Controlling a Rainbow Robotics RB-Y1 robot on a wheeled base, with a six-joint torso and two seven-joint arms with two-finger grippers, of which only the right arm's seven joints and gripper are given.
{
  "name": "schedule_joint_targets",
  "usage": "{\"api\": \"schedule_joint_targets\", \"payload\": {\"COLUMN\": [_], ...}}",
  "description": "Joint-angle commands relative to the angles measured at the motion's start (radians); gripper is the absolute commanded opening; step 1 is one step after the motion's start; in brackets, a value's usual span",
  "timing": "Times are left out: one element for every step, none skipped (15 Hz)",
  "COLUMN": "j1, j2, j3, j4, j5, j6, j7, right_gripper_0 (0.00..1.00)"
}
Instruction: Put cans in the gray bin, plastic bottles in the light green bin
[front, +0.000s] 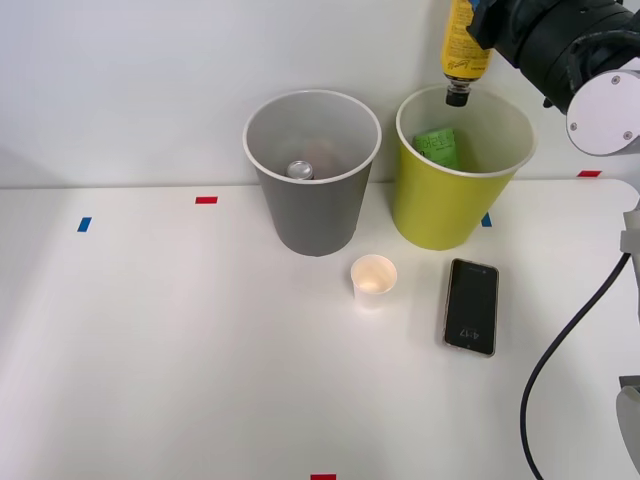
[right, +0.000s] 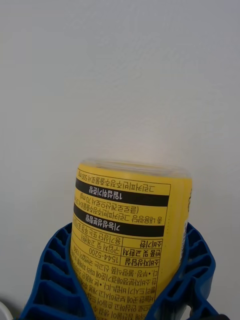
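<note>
The plastic bottle (front: 466, 45) hangs cap down above the light green bin (front: 440, 215), and its black cap is over the opening, not over the white rim. This is a good place, I think: if the claw (front: 487, 22) lets go here, the bottle should fall inside instead of behind the bin or onto the table (front: 180, 340). A bottle that bounces could also push the light bin, which stands very near the gray bin (front: 312, 215). Something green already lies inside the lime bin, so the bottle may land on it and stay leaning. The can (front: 300, 170) rests at the bottom of the gray bin, with its silver top showing. A small paper cup (front: 373, 278) and a black smartphone (front: 471, 305) lie on the table in front of the bins, and a falling bottle could knock the cup over. In the wrist view, the two blue ribbed fingers (right: 50, 275) are closed around the yellow label of the bottle (right: 127, 240), one on each side and pressed against it. They are open only as wide as the bottle body, so the grip seems firm.
</note>
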Motion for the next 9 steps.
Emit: {"api": "schedule_joint_targets", "payload": {"j1": [0.0, 0.0, 0.0, 0.005, 0.006, 0.011, 0.02, 0.028, 0.037], "j2": [-0.003, -0.003, -0.003, -0.003, -0.01, -0.014, -0.014, -0.016, -0.019], "j3": [0.001, 0.001, 0.002, 0.005, 0.01, 0.013, 0.015, 0.019, 0.022], "j4": [0.002, 0.002, 0.002, 0.002, 0.002, 0.0, 0.0, 0.002, 0.0], "j5": [0.012, 0.012, 0.012, 0.012, -0.002, -0.028, -0.065, -0.073, -0.071], "j6": [-0.011, -0.011, -0.011, -0.011, -0.013, -0.014, -0.025, -0.032, -0.04], "j7": [0.012, 0.012, 0.007, 0.006, 0.006, 0.006, 0.012, 0.015, 0.016], "right_gripper_0": [0.0, 0.0, 0.26, 0.62, 1.0, 1.0, 1.0, 1.0, 1.0]}}
